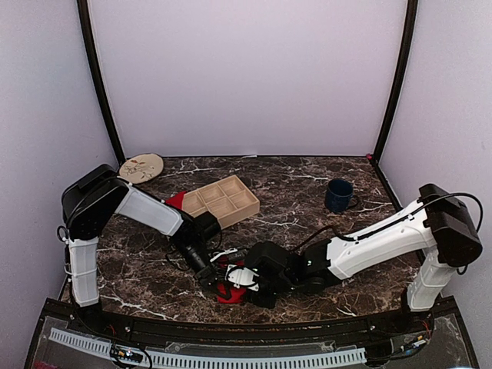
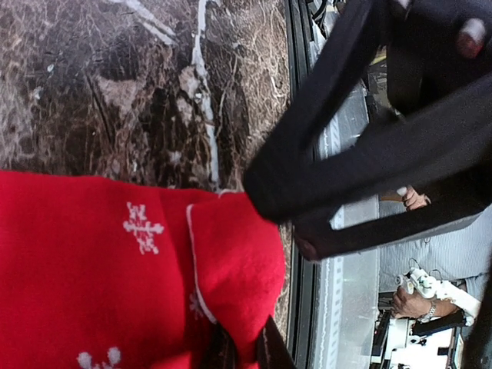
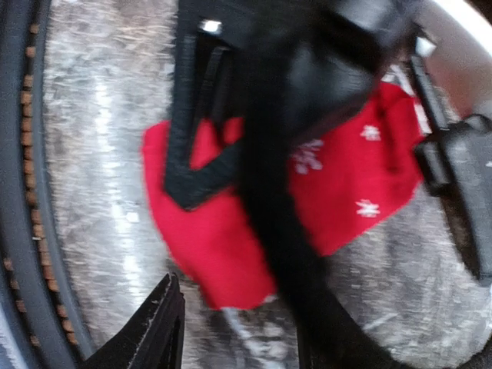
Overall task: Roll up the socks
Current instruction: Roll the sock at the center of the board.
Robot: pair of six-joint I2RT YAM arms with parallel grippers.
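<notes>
Lying flat near the front edge of the table (image 1: pixel 307 173), the red sock (image 1: pixel 228 293) with white snowflakes sits between the two arms' tips. One end of it is folded over on itself. The table is dark brown marble run through with white veins, edged at the front by a black rail. Pale lilac walls close it in on three sides, with black posts in the back corners. Farther back stand a wooden tray (image 1: pixel 221 201) with compartments, another red cloth (image 1: pixel 175 199) touching its left side, a round wooden disc (image 1: pixel 141 167) at the back left, and a dark blue mug (image 1: pixel 338 195) to the right. Beyond the front rail, the left wrist view catches a person in a striped shirt (image 2: pixel 453 254).

The left claw (image 2: pixel 244 350) is pressed together, pinching the folded edge of the sock. The right claw (image 2: pixel 280 219) stands partly spread and holds nothing; one fingertip (image 2: pixel 257 192) touches the sock's folded end.
</notes>
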